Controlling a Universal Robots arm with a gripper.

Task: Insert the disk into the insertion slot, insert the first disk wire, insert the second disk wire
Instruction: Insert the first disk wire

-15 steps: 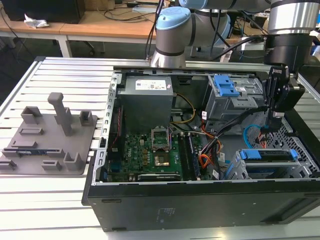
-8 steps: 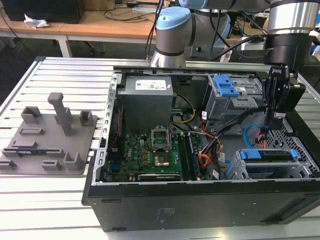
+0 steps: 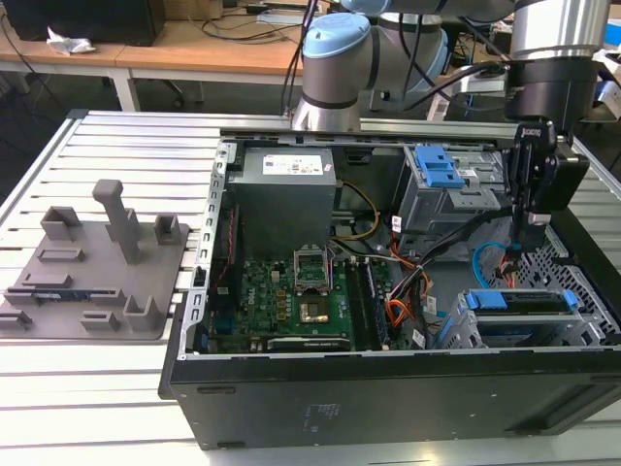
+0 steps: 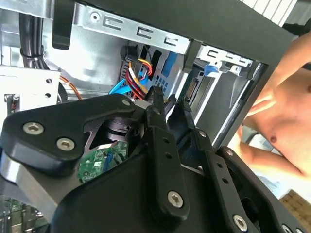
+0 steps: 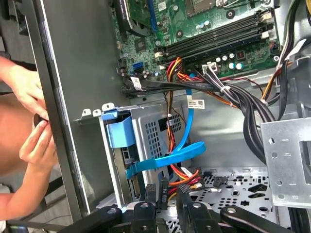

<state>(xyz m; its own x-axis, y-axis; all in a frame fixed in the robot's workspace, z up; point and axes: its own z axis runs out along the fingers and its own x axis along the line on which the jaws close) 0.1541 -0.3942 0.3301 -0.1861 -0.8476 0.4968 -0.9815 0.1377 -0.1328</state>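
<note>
At four o'clock in the case (image 3: 388, 398), exterior view, the insertion slot (image 3: 452, 326) is matt perforated sheet metal; the disk (image 3: 514, 299) wears glossy blue plastic. The gripper (image 5: 166, 191) looks matt black, screws shiny.

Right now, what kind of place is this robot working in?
Probably a robotics lab or workshop: a robot arm reaches into an open computer case on a slatted metal table, with wooden desks behind.

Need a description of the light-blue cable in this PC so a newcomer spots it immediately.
Start at the open computer case and find the perforated silver drive cage in its corner at the exterior view's right. A light-blue cable curves in a loop alongside that cage. It is one flat, single-colour strand, unlike the bundle of red, orange and black wires next to it.
</note>
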